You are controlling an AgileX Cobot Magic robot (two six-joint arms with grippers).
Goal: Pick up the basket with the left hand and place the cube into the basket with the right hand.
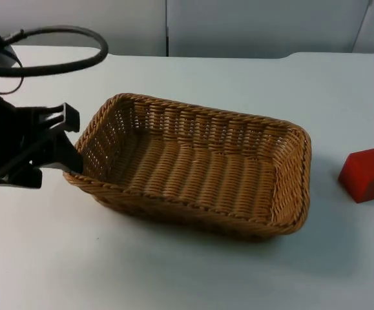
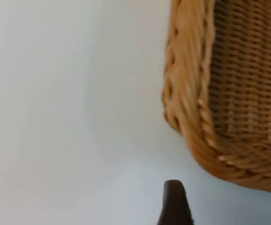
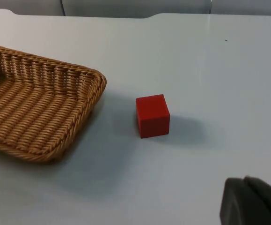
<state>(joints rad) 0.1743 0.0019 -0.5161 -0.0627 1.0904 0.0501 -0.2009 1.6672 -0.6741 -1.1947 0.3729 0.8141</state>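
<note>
At the far left of the top view you see the left arm's black two-finger claw (image 1: 70, 145) at the short left end of the rectangular woven tan wicker basket (image 1: 196, 168). Its fingers stand spread, one nearer the wall and one nearer the front, with their tips just beside or touching the basket's rim at that end; you cannot tell whether they bear on the weave. In the left wrist view, the basket's braided corner (image 2: 205, 117) curves just beyond one dark fingertip (image 2: 174, 204), with bare white bench (image 2: 55, 117) beside it.

Moving rightward, you find the basket resting flat on the white bench (image 1: 174, 271), its long sides running slightly askew to the bench's edge, its inside holding nothing.

To the right of the basket, apart from its right end, you find the small red cube (image 1: 366, 174) standing on the bench. The right wrist view shows the same cube (image 3: 152, 116) near the basket's corner (image 3: 79, 112), untouched. A black part of the right claw (image 3: 252, 204) appears there, well apart from the cube; you cannot tell how its fingers stand. Behind the bench rises the grey partition wall (image 1: 251, 26).
</note>
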